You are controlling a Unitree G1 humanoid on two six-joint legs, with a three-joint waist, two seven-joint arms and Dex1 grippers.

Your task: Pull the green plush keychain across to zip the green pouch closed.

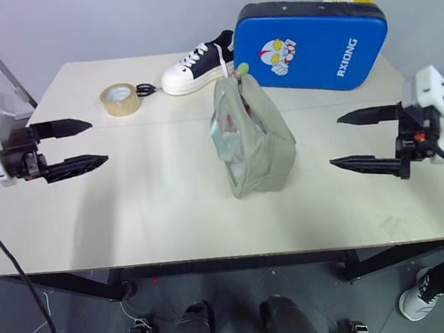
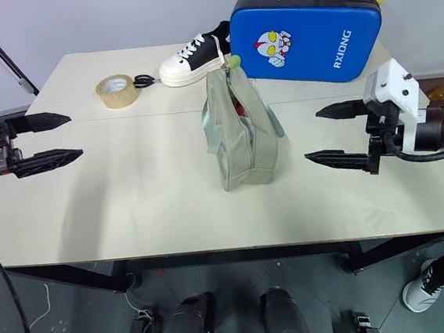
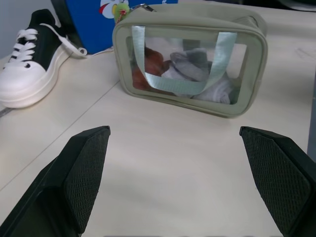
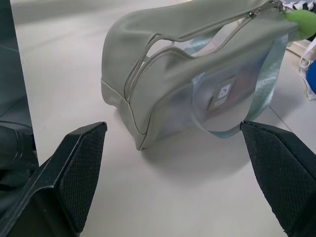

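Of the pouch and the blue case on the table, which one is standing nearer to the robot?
The green pouch, in the middle of the table. The blue case stands behind it, at the far edge.

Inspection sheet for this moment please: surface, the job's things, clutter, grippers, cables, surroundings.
Surface: pale beige tabletop, seam line running across it.
Job's things: pale sage-green fabric pouch with clear window stands mid-table, zipper open along its top; small bright-green plush keychain sits at the pouch's far end.
Clutter: roll of tan packing tape, small black ring object beside it, black-and-white sneaker, big blue padded case with cartoon print, all along the far edge.
Grippers: left gripper open, empty, left of the pouch; right gripper open, empty, right of it.
Cables: black cable hanging below the left arm.
Surroundings: grey wall, dark floor, a person's white shoe.
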